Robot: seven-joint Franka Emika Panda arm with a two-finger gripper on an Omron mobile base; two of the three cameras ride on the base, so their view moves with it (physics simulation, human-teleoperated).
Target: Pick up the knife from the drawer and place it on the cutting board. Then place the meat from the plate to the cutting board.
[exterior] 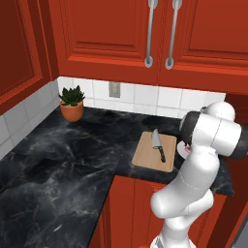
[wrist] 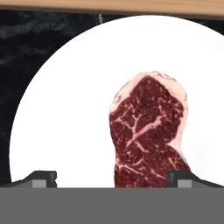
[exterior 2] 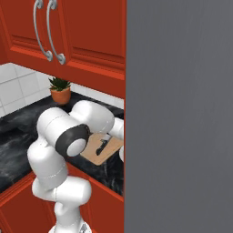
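The knife [exterior: 158,144], silver blade and black handle, lies on the tan cutting board [exterior: 145,156] on the black counter; in the right base view the knife [exterior 2: 101,146] and the board [exterior 2: 110,152] peek out from behind my arm. In the hand view the meat [wrist: 148,131], dark red with whitish streaks and a pale fat edge, rests on the round white plate [wrist: 65,122]. My gripper [wrist: 113,178] hangs open above the plate, one fingertip [wrist: 43,178] over the edge of the meat's near end and the other well clear of it, holding nothing. The board's edge [wrist: 131,5] runs just beyond the plate. The drawer is out of view.
A potted plant [exterior: 71,102] stands in the back corner of the black marble counter [exterior: 58,160]. Red upper cabinets with long silver handles [exterior: 150,34] hang above. A tall grey panel [exterior 2: 179,113] walls off the right side, close to my arm.
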